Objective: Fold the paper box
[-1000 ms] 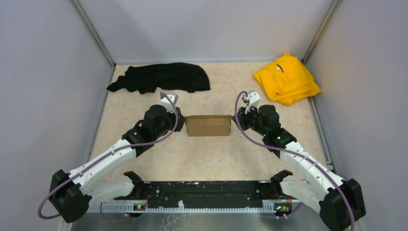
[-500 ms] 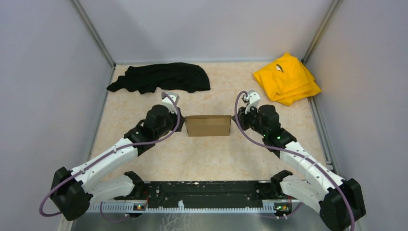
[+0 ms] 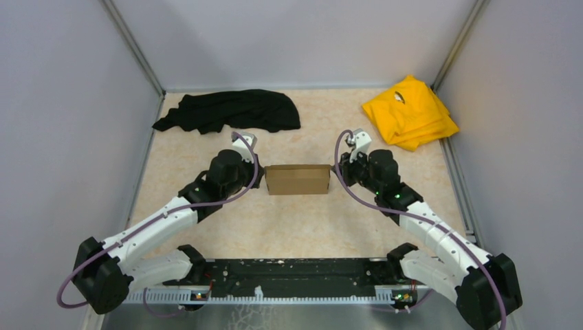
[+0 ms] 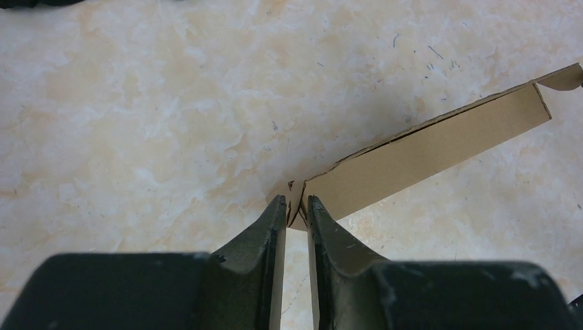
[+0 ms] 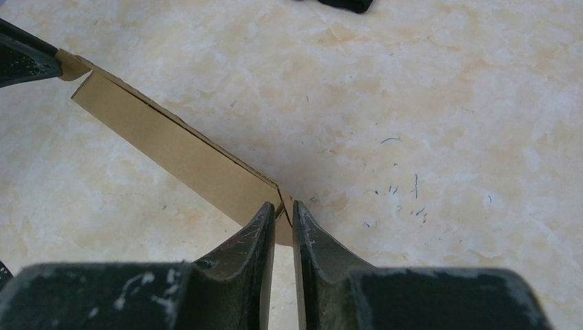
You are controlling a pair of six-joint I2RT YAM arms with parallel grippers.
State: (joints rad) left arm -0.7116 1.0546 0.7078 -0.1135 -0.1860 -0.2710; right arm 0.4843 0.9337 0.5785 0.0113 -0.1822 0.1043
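The paper box (image 3: 297, 179) is plain brown cardboard, folded into a shallow rectangular shape in the middle of the table. My left gripper (image 3: 261, 177) is slightly open around the box's left end flap; in the left wrist view the fingertips (image 4: 296, 202) are on either side of the cardboard corner, and the box's side wall (image 4: 426, 155) runs up to the right. My right gripper (image 3: 335, 177) is slightly open around the right end flap; in the right wrist view (image 5: 282, 207) the jaws are on either side of the corner, and the box wall (image 5: 175, 155) runs up to the left.
A black cloth (image 3: 230, 111) lies at the back left and a folded yellow cloth (image 3: 409, 113) at the back right. Grey walls enclose the table (image 3: 295, 227) on three sides. The black base rail (image 3: 295, 278) runs along the near edge.
The left arm's elbow has shifted slightly; the box and both grippers stay where they were.
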